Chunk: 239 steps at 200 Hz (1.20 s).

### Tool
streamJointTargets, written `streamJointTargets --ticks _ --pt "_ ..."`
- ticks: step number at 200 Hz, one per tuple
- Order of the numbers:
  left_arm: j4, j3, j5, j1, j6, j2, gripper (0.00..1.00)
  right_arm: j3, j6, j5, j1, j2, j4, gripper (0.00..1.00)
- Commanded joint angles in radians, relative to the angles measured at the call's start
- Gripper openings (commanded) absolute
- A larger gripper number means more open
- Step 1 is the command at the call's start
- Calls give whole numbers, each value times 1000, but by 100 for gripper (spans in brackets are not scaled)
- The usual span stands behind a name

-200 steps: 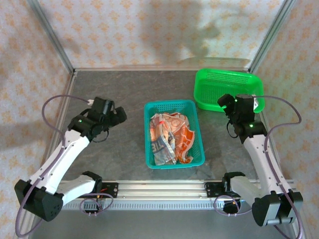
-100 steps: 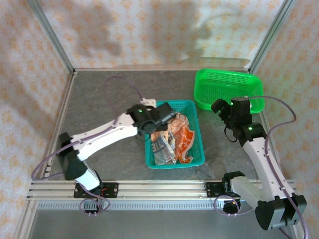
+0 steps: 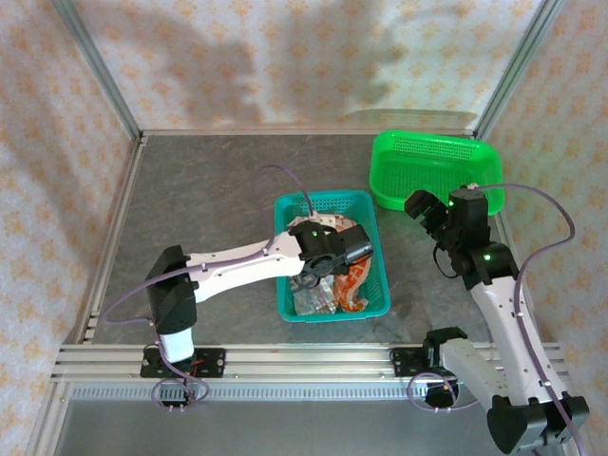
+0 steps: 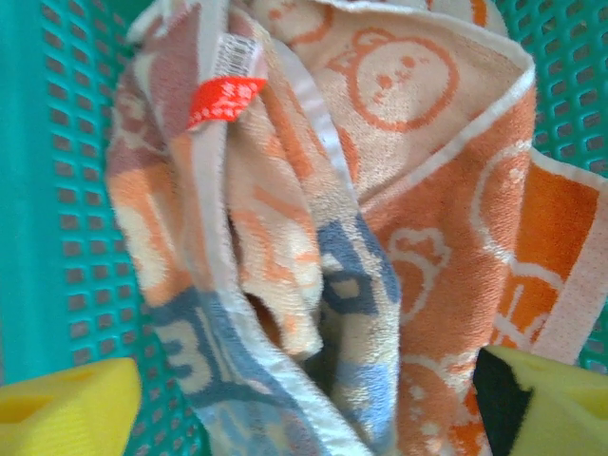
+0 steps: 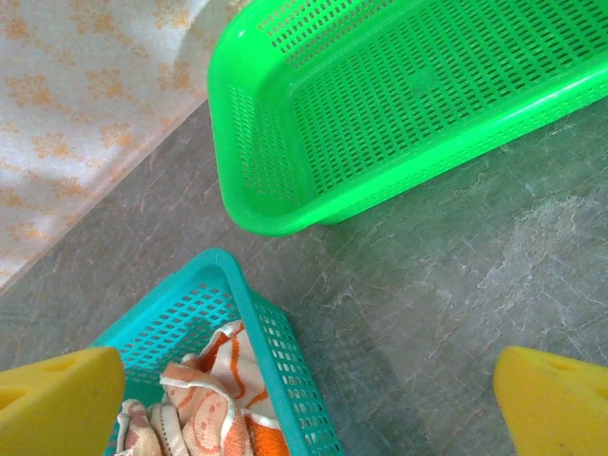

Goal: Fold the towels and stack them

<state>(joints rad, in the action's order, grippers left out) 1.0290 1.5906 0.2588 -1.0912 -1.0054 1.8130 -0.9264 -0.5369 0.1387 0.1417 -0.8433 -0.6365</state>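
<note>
Towels: crumpled heap in the teal basket; orange with white cartoon figures, 1 cream piece with grey-blue lettering, red tag on a white hem.
Left gripper: above the teal basket, right over the heap.
Left jaws: released, spread wide; yellow pads on either side of the cloth, nothing pinched.
Right gripper: above bare table, between the 2 baskets.
Right jaws: released, wide, nothing between them.
Green basket: far right corner, just beside the teal one, not touching.
Stack: none; no towel folded.
</note>
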Motion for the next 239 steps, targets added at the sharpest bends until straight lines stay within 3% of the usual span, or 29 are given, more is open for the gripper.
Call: streamJointTargets --ticks 1,58,102,128,138,185,239 --pt "-55 -9 -39 -10 -22 32 85 11 21 10 5 9 -12 99" --pt "-68 3 -58 -5 15 117 79 18 24 16 6 7 -10 99" --pt "-171 -47 -111 46 42 218 76 31 19 25 7 5 -2 99" --pt "-162 -77 -90 96 60 244 62 31 22 43 7 -3 6 99" --pt "-162 -108 -82 122 76 235 52 30 22 53 8 -9 8 99" --pt "-100 -258 -2 298 257 131 49 16 16 71 20 -30 28 99" --pt "-101 -404 81 609 531 -32 51 -7 6 79 34 -76 64 99"
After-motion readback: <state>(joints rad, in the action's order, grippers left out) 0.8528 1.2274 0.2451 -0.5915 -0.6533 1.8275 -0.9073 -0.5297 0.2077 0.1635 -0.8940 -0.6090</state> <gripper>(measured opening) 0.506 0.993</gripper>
